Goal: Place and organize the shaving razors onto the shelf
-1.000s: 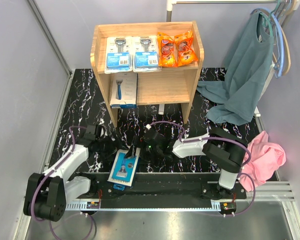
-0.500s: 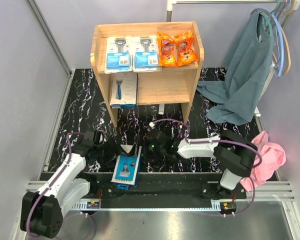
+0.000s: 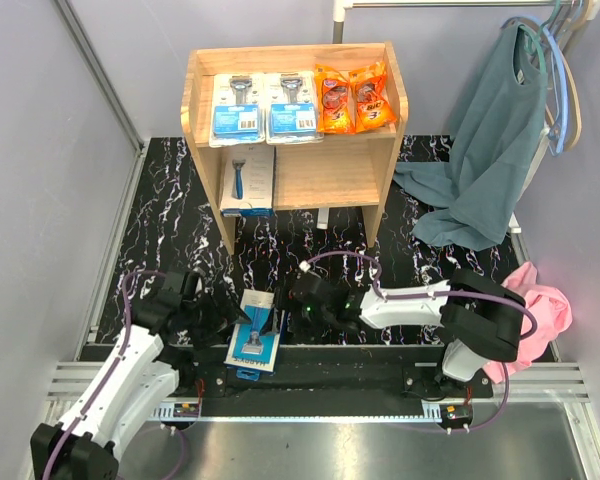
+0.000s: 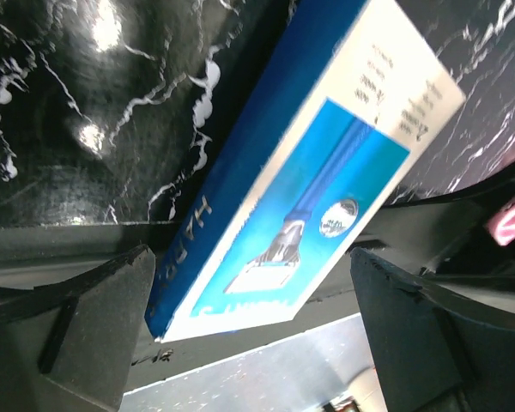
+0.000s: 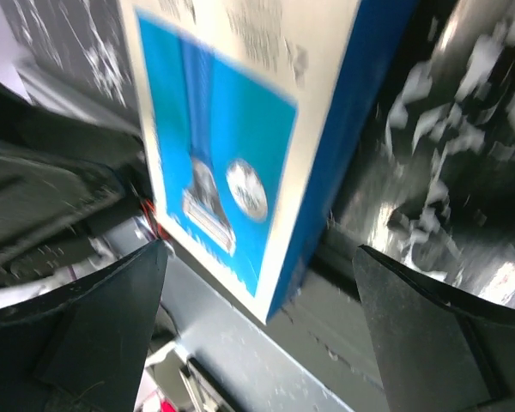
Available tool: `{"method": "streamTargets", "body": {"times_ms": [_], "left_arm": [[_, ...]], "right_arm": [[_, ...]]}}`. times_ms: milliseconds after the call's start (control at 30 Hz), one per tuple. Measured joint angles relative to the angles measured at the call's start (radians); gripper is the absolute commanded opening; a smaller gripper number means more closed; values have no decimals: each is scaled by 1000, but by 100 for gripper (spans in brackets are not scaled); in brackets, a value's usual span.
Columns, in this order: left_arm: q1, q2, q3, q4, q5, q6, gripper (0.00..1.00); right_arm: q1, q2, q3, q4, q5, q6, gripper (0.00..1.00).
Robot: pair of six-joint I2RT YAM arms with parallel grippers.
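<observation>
A white-and-blue razor box [image 3: 255, 334] lies on the black marble table at the near edge, partly over the rail; it also shows large in the left wrist view [image 4: 313, 184] and the right wrist view [image 5: 232, 137]. My left gripper [image 3: 226, 318] [image 4: 251, 339] is open just left of it, the box's end between the fingers without touching. My right gripper [image 3: 286, 306] [image 5: 259, 339] is open just to its right. The wooden shelf [image 3: 345, 175] holds two blister packs [image 3: 236, 110] and two orange packets [image 3: 352, 98] on top, and another white-and-blue box [image 3: 248, 180] below.
A teal cloth [image 3: 485, 160] hangs from hangers at the right and drapes onto the table. A pink cloth [image 3: 530, 315] lies by the right arm's base. A metal rail [image 3: 320, 410] runs along the near edge. Grey walls close in left and behind.
The left arm drew back toward the near edge and its gripper swung in to the box's left side. The right gripper moved slightly right and nearer. The box shifted a little.
</observation>
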Motion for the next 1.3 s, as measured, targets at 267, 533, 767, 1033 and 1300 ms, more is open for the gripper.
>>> {"method": "streamTargets", "body": {"times_ms": [267,533,767,1033,1300], "left_arm": [[-99,-27,-34,-19,-24,-57,99],[-143,-44,-107,18,-24,-127,99],[-150,-158,-119,21,-34,-180,99],[-150,-215,-52,1,-89,-206,99],[-150,-259,60,23,-160,-195,99]], "right_arm": [[41,42,-52,83,-42,66,99],[63,158,-65,304,-115,115,79],[58,185,-125,445,-107,155,31],[56,29,-147,409,-58,129,23],[56,-137,-147,288,-29,46,22]]}}
